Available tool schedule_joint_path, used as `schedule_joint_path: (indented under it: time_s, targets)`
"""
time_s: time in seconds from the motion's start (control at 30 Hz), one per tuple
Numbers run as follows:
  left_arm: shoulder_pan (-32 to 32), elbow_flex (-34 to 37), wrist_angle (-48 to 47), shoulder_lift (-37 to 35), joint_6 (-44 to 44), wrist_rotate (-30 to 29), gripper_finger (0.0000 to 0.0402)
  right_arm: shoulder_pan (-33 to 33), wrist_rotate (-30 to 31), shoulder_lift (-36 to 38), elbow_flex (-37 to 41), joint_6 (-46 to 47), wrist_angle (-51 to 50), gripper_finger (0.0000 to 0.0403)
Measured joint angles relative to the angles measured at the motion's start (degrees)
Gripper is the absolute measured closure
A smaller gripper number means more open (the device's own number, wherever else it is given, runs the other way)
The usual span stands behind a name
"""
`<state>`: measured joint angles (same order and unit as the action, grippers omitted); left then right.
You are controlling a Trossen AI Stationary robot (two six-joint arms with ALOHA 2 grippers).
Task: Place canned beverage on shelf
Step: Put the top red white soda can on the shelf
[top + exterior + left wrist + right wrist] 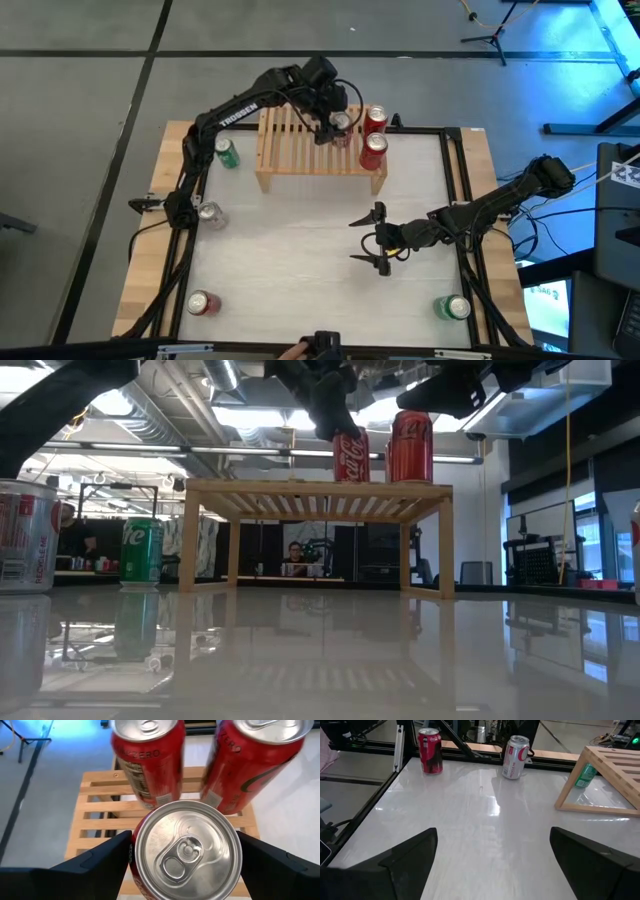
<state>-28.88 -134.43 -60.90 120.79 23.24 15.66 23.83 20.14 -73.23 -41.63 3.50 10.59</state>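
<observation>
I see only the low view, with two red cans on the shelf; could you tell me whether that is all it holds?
Observer: No, three. Behind the right-hand can stands another red can, hidden from you in line with it on the shelf.
Operator: Thank you. Is the left-hand can held?
Observer: Yes. The left end effector has one finger on each side of that can, which stands upright on the slats.
Operator: And where is the right arm, please?
Observer: The right end effector hangs open over the middle of the table, holding nothing.
</observation>
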Motion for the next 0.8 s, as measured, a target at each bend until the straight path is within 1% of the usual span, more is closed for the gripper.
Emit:
schedule_joint_path:
  time_s: [0.23, 0.57, 0.67, 0.8]
  targets:
    - [1.6, 0.0, -0.1, 0.0, 0.2, 0.4, 0.0081, 0.0, 0.0, 0.0, 0.0, -0.5, 0.0, 0.0022]
    - [1.5, 0.0, 0.0, 0.0, 0.9, 0.0, 0.008, 0.0, 0.0, 0.0, 0.0, -0.8, 0.4, 0.0022]
    - [1.5, 0.0, 0.0, 0.0, 1.0, -0.1, 0.0064, 0.0, 0.0, 0.0, 0.0, -0.8, 0.4, 0.0022]
    - [1.5, 0.0, 0.3, -0.1, 1.3, -0.1, 0.0025, 0.0, 0.0, 0.0, 0.0, -0.8, 0.4, 0.0022]
